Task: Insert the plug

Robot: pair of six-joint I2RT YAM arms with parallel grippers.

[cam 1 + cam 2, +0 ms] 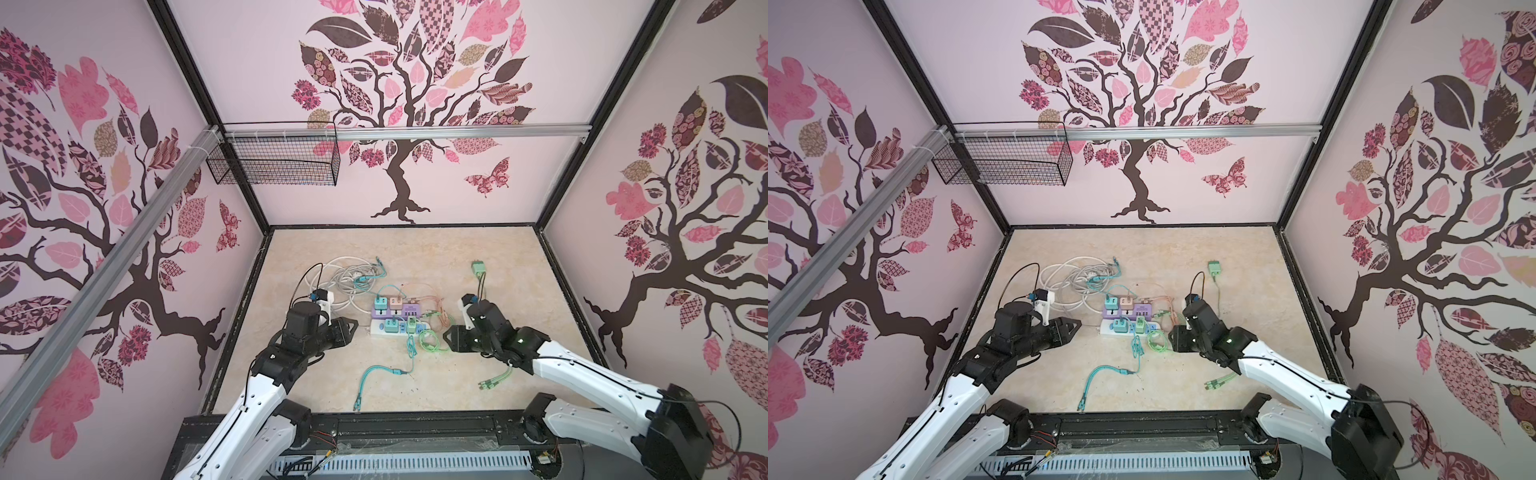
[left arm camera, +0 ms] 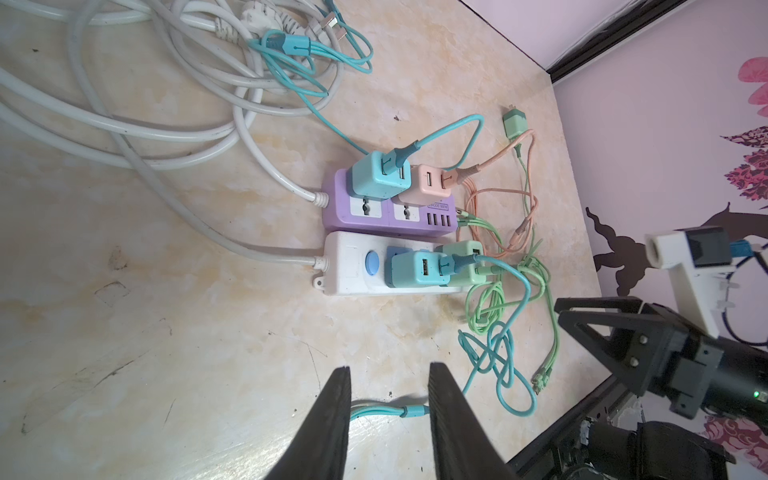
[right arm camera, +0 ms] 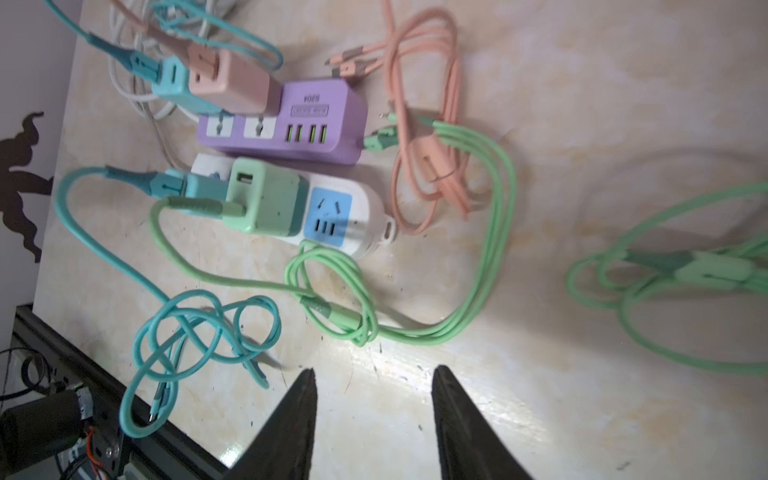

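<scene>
Both top views give me the whole counter (image 1: 436, 386). Two power strips lie side by side in the middle, the purple strip (image 1: 405, 316) far and the white strip (image 1: 379, 328) near, touching along their long sides. A loose green plug (image 1: 478, 268) lies alone at the far right, well apart from the strips. The left wrist view catches it too, but the right wrist view does not reach it.

The right wrist view shows detail the top views blur. A green plug (image 3: 266, 199) sits upright in the white strip, tight against a teal plug (image 3: 199, 185) on its left, with a free blue socket (image 3: 328, 218) just right of it. The left wrist view shows the round blue switch (image 2: 371, 264) at the strip's left end.

The purple strip carries a boxed label too small to read and a code I take as 204 after an unclear first mark.

My left tool (image 2: 390, 370) hovers left of the strips, its fingers slightly parted with nothing between them. My right tool (image 3: 376, 370) hovers right of them, about half open and empty.

Loops of green cable (image 3: 498, 232) crowd the right end of the strips, and a teal cable (image 1: 376, 371) lies on the near middle of the counter. The far right part, between the loose plug and the black frame (image 1: 582, 316), is bare.
</scene>
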